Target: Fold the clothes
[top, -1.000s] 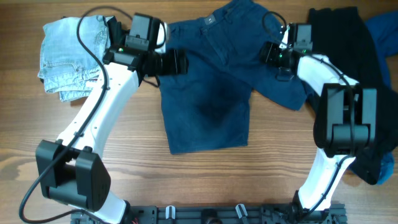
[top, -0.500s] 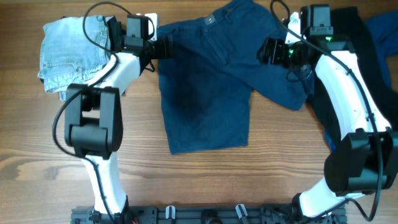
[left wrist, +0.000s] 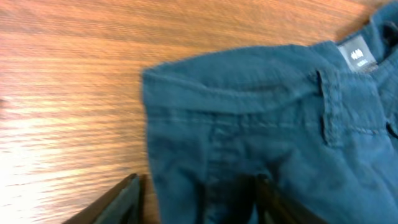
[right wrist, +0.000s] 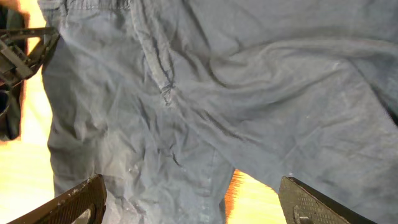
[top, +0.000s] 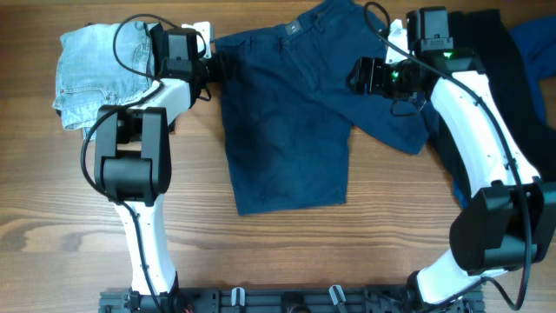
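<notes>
The dark navy shorts (top: 291, 130) lie spread on the table, waistband at the back with a small grey label (top: 293, 28), one leg toward the front, the other toward the right. My left gripper (top: 217, 68) is open at the waistband's left corner, its fingers either side of the cloth edge (left wrist: 186, 180). My right gripper (top: 358, 76) is open above the right leg; its wrist view shows wrinkled blue fabric (right wrist: 205, 93) between spread fingers (right wrist: 193, 205).
A folded light-blue denim garment (top: 91, 74) lies at the back left. A black garment (top: 486, 61) and a blue one (top: 534, 43) lie at the right, under my right arm. Bare wooden table (top: 287, 252) extends in front of the shorts.
My left gripper has drawn back toward the waistband's left corner, its arm swinging left. My right arm has swung to the far right; its gripper has shifted left over the right leg.
</notes>
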You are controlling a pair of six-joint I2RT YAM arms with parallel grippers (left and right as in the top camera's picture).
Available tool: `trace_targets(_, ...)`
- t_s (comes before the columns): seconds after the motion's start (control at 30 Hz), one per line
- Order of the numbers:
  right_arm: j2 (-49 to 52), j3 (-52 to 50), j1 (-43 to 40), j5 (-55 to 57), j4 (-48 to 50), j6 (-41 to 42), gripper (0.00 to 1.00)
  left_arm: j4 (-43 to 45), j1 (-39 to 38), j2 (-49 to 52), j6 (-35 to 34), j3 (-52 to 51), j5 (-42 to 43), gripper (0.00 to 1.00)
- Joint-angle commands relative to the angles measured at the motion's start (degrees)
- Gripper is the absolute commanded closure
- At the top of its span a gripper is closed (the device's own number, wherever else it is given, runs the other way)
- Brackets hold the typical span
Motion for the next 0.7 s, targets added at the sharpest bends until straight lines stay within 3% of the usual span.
trace_targets(0.0, -1.0, 0.3, 0.9, -1.3, -1.5, -1.0, 0.11, -0.3, -0.8, 2.0, -4.3, 0.4, 7.2, 0.87)
trace_targets(0.03, -1.4, 0.3, 0.9, -1.3, -2.1, -1.0, 0.11, -0.5, -0.7, 1.9, -6.3, 0.6, 8.3, 0.95)
trace_targets(0.1, -2.8, 0.3, 0.9, -1.0, -3.4, -1.0, 0.11, -2.1, -0.1, 0.3, -9.4, 0.7, 8.5, 0.96)
trace_targets(0.27, -3.7, -1.2, 0.9, -0.8, -11.6, 0.5, 0.10, -11.7, 1.6, -8.3, -8.9, 0.7, 4.0, 0.96)
trace_targets(0.53, -3.7, -9.6, 0.9, 3.9, -12.1, 6.6, 0.07, -40.7, 1.9, -24.5, -13.2, 0.7, -15.6, 0.96)
trace_targets(0.67, -3.7, -14.3, 0.9, 4.3, -8.0, 8.3, 0.07, -50.6, 1.8, -28.2, -16.9, 0.7, -16.5, 0.96)
